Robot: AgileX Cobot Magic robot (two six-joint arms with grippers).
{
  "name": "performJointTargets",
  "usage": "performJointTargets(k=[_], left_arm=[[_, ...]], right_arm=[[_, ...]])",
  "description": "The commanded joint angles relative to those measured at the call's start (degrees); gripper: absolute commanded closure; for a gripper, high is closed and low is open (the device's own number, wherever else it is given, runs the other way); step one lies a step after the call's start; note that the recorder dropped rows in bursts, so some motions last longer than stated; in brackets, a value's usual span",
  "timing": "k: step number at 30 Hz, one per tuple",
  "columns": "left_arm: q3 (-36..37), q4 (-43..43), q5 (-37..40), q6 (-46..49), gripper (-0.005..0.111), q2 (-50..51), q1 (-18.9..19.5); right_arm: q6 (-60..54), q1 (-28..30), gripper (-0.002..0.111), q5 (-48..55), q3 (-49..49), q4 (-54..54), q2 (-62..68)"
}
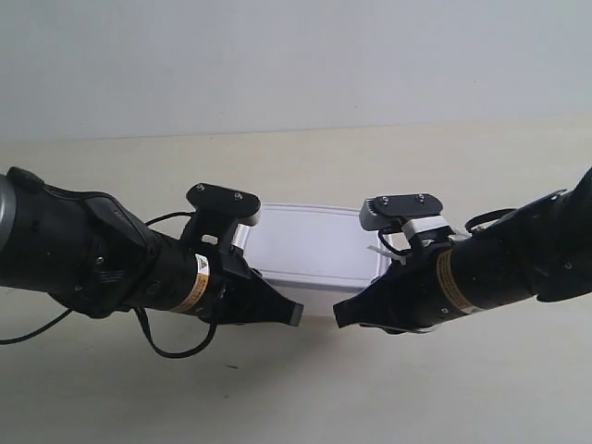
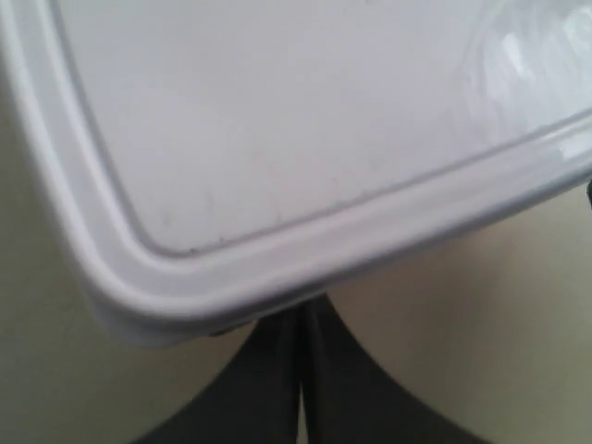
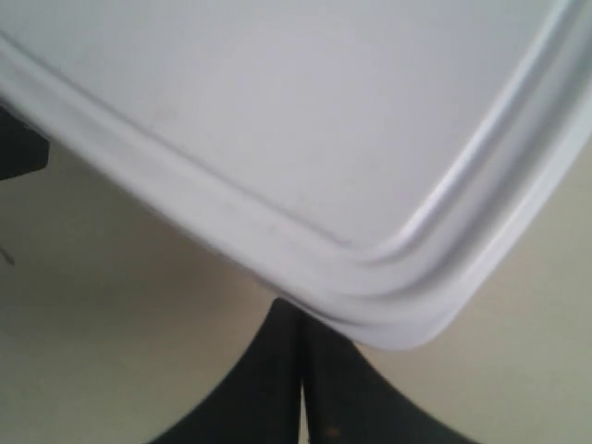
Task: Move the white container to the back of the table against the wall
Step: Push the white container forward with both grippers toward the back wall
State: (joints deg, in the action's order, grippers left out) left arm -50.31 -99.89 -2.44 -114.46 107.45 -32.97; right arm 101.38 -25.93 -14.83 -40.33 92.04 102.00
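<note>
The white container (image 1: pixel 314 245) lies flat on the beige table (image 1: pixel 305 398), well short of the grey-white wall (image 1: pixel 296 55). Both arms reach in from the sides along its near edge. My left gripper (image 1: pixel 292 314), on the arm at the exterior view's left, is shut with nothing in it. Its joined tips (image 2: pixel 301 313) touch the box under the lid rim, at a rounded corner of the container (image 2: pixel 277 148). My right gripper (image 1: pixel 344 316) is shut and empty too, and its tips (image 3: pixel 302 314) press under the other near corner of the container (image 3: pixel 305 120).
A black cable (image 1: pixel 176 350) loops on the table below the left arm. A strip of bare table (image 1: pixel 305 171) runs between the container and the wall. In the exterior view the two gripper tips stand a small gap apart.
</note>
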Motion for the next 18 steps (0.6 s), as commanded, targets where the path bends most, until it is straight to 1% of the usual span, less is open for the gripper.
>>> performJointTargets(k=[1, 14, 18], left_arm=[[-1.25, -0.06, 0.75, 0.35, 0.107, 0.26, -0.13], [-4.71, -0.06, 2.44, 0.62, 0.107, 2.76, -0.13], [-6.32, -0.06, 2.44, 1.82, 0.107, 3.89, -0.13]], right_arm=[[-1.06, -0.11, 0.108, 2.73, -1.09, -0.77, 0.06], [-1.16, -0.11, 0.108, 3.57, -4.22, -0.23, 0.29], [-1.16, -0.11, 0.108, 3.57, -6.0, -0.07, 2.37]])
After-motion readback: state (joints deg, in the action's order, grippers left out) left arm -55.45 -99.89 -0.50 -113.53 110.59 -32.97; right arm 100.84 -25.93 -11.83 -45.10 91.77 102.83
